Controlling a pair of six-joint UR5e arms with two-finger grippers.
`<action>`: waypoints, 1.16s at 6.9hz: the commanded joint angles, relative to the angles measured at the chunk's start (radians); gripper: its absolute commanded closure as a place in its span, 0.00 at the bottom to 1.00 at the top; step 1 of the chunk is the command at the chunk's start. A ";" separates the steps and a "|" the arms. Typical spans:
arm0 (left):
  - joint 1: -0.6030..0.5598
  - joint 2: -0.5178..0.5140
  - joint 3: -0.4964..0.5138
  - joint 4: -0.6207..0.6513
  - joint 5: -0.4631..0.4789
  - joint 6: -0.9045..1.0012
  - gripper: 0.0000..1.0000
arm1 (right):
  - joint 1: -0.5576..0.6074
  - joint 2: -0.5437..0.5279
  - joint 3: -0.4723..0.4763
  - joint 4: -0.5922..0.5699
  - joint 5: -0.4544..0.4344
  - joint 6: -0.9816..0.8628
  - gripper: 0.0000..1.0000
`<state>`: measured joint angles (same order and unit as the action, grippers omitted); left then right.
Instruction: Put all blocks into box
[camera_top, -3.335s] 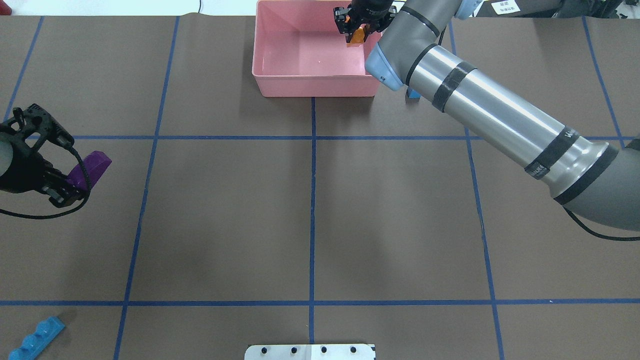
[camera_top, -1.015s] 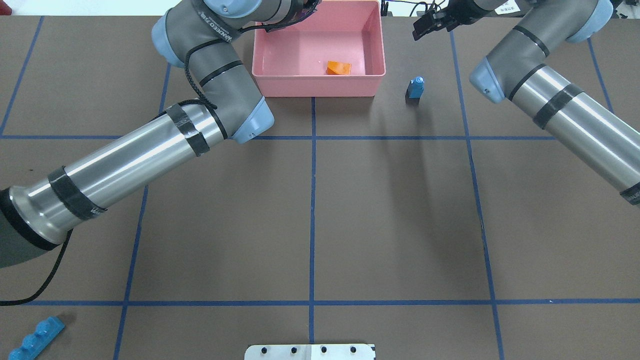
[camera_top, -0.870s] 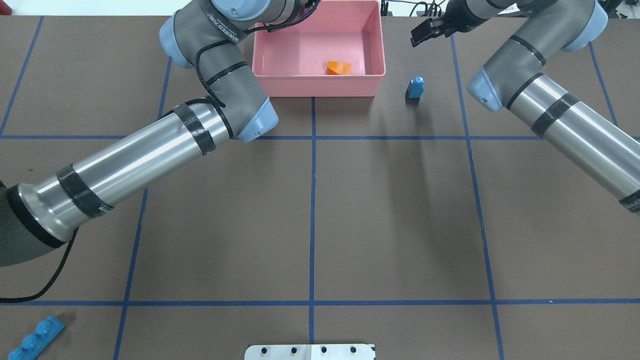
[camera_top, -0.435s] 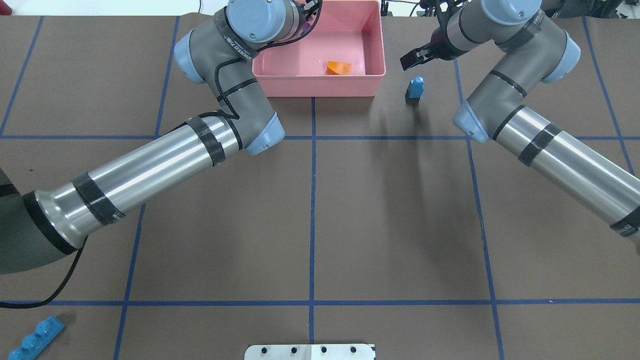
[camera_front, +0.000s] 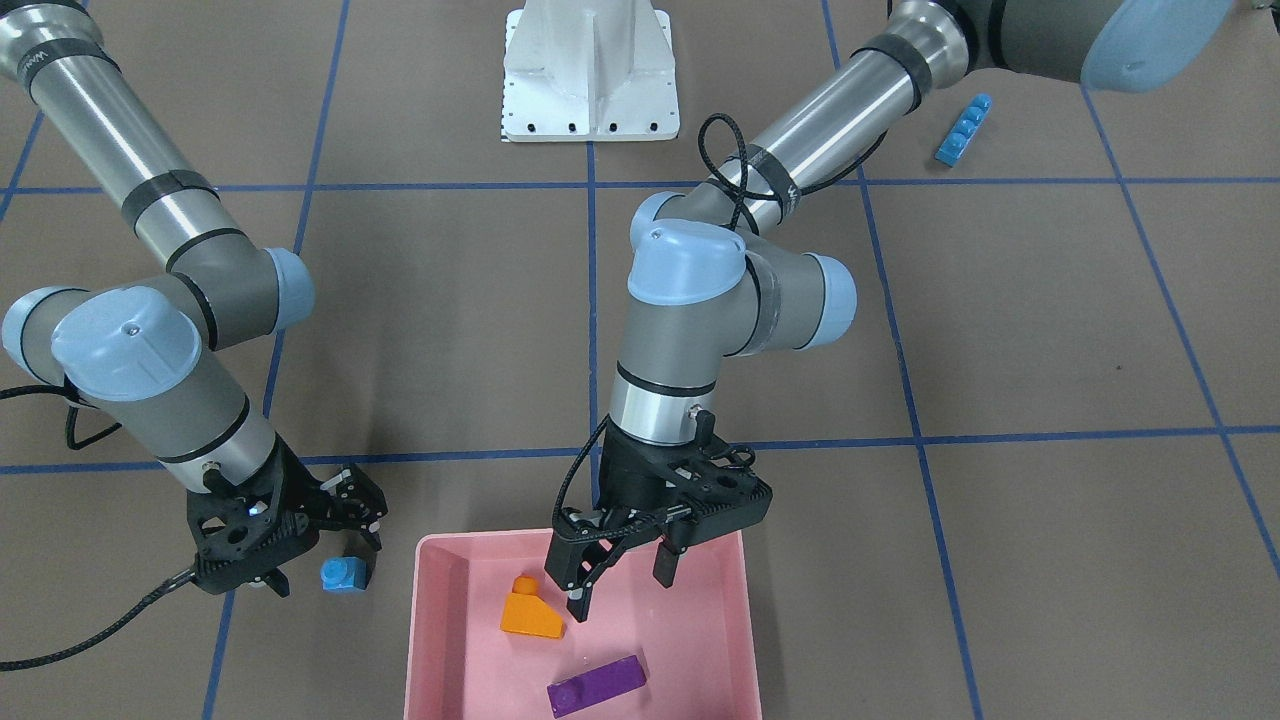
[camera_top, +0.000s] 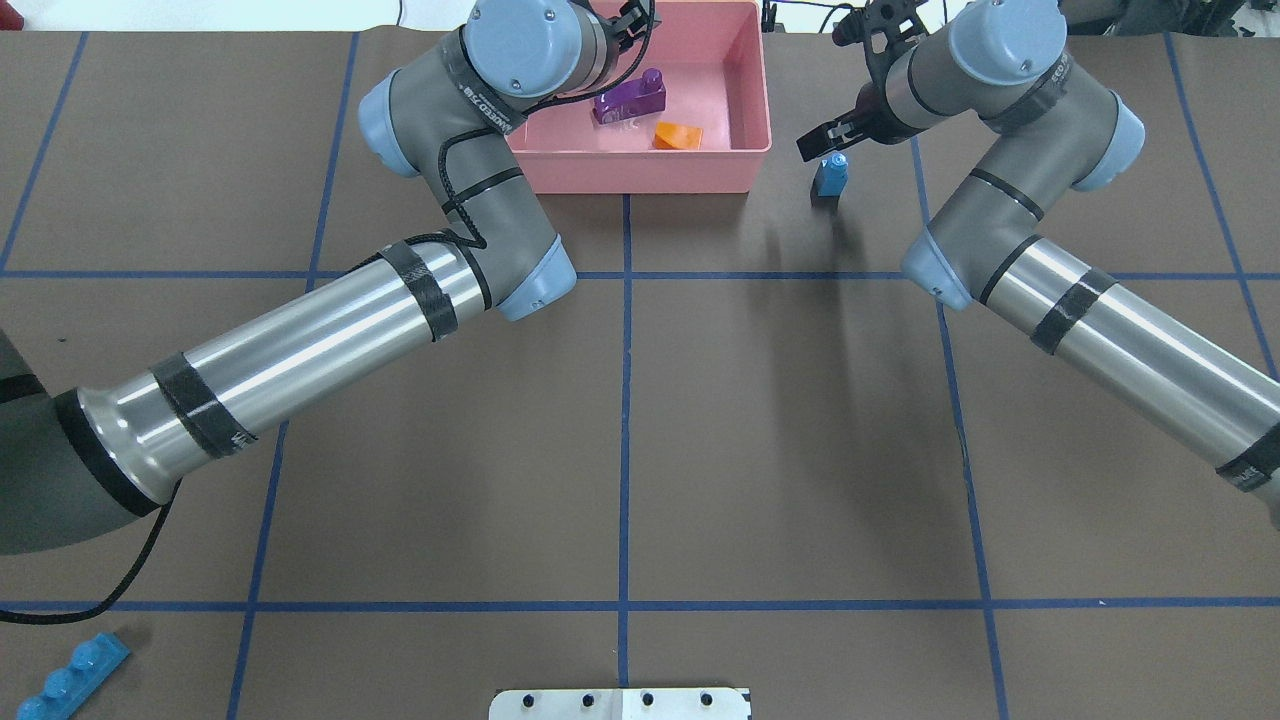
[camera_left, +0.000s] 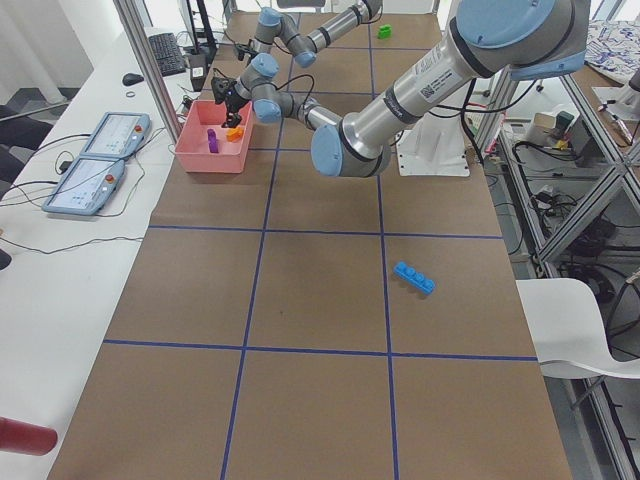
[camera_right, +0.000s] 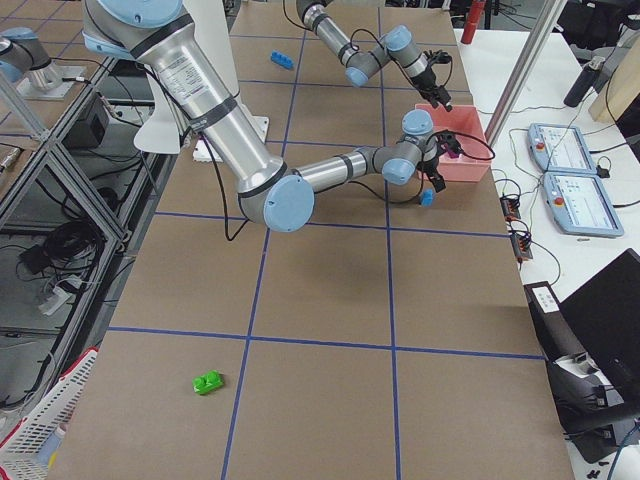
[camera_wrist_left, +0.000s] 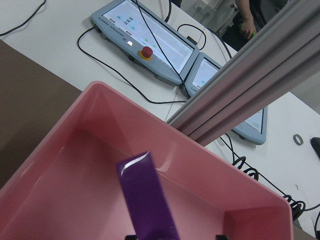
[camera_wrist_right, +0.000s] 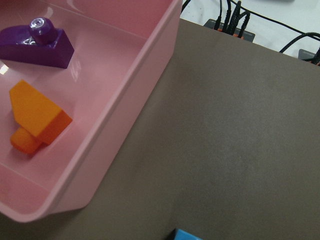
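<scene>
The right hand (camera_front: 322, 560), spread and empty, hovers at the small blue cube (camera_front: 345, 576), just outside the box (camera_front: 428, 640). Centre on the cube, pinch its flat sides, and lift above the box rim. The left hand (camera_front: 620, 585), released, hangs over the box, where the purple block (camera_front: 596, 685) and orange block (camera_front: 530, 612) lie. Enter at the cube-side wall.

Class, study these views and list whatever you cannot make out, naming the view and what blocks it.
Small blue cube: right wrist view, bottom edge cuts it; only a corner shows.
Long blue block: overhead view, clipped by the bottom edge.
Green block: exterior left view, too small to show studs.
Purple block: left wrist view, lower end cut by the bottom edge.
</scene>
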<state>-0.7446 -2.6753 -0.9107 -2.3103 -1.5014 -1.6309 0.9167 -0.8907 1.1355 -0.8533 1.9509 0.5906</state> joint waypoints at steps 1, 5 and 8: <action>0.001 -0.006 -0.005 0.000 -0.002 0.002 0.00 | -0.007 0.006 -0.095 0.099 -0.006 0.000 0.01; -0.004 -0.006 -0.027 0.002 -0.007 0.008 0.00 | -0.028 0.070 -0.216 0.143 -0.035 0.003 0.01; -0.007 -0.006 -0.066 0.038 -0.037 0.008 0.00 | -0.032 0.062 -0.220 0.143 -0.021 0.011 0.02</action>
<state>-0.7501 -2.6815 -0.9566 -2.2941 -1.5229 -1.6230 0.8860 -0.8253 0.9158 -0.7103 1.9224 0.5978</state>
